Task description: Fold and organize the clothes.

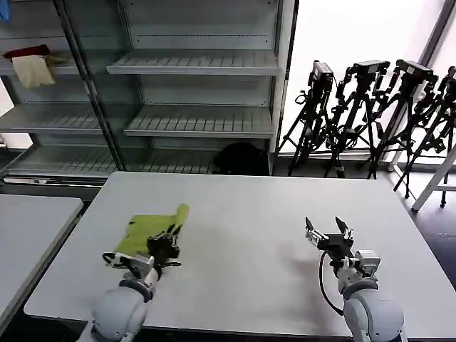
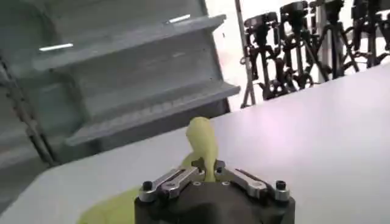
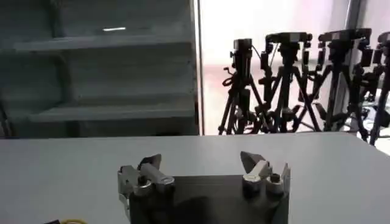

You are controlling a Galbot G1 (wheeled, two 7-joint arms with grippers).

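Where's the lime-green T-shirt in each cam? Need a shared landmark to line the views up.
Head view: lime-green soft-fabric T-shirt lies bunched on the white table, left of centre, the left gripper opening at it.
Left wrist view: its raised fold stands just beyond the gripper.
Right wrist view: only a small yellow-green bit at the lower edge; cannot tell if it is the shirt.
Shared landmark: the black camera tripods by the window.

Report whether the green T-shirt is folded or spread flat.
Folded: the T-shirt lies as a compact bundle, one end sticking out, with the left gripper opening at its edge.
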